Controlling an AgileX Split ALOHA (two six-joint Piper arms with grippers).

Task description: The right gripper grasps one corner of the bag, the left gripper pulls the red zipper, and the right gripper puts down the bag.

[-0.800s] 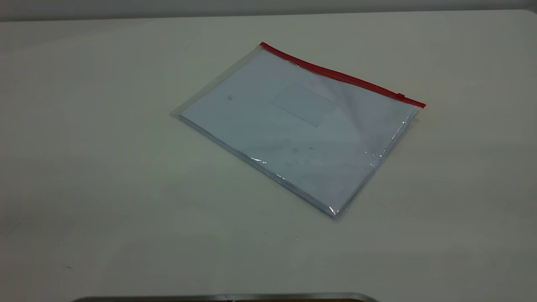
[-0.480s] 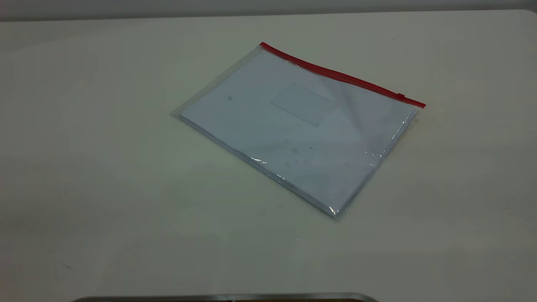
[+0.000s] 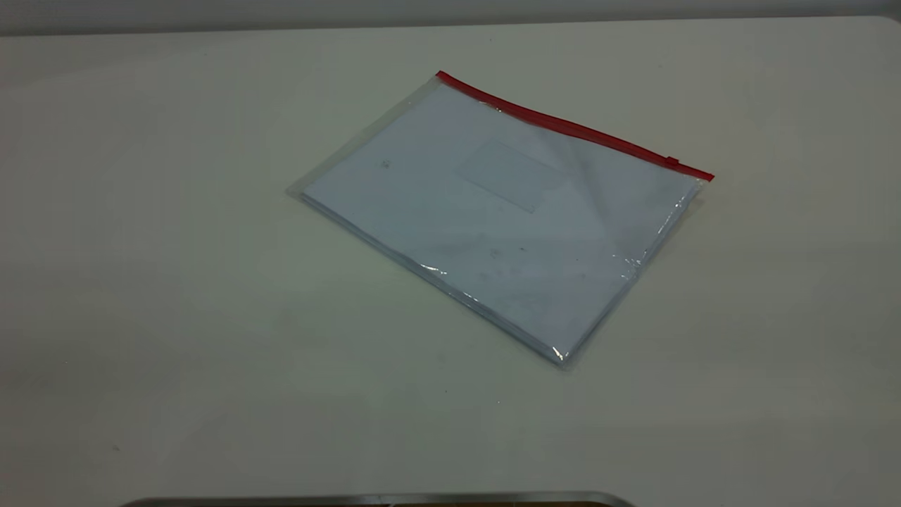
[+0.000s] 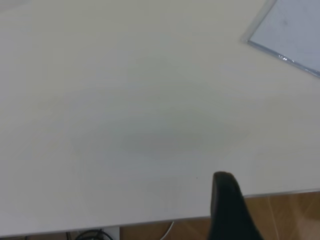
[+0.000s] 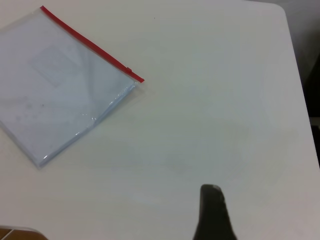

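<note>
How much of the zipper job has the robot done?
Nothing is done yet. The bag lies flat on the table, untouched, slider tab at the red zipper's right end. Both grippers hang high, away from it. Left: grasp corner, pull zipper, put down.

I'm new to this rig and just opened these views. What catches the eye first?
A flat clear plastic bag holding white sheets lies askew on the pale table. Its thin bright red zipper lines the far long edge, the slider tab near the right-hand end. No hand touches it.
</note>
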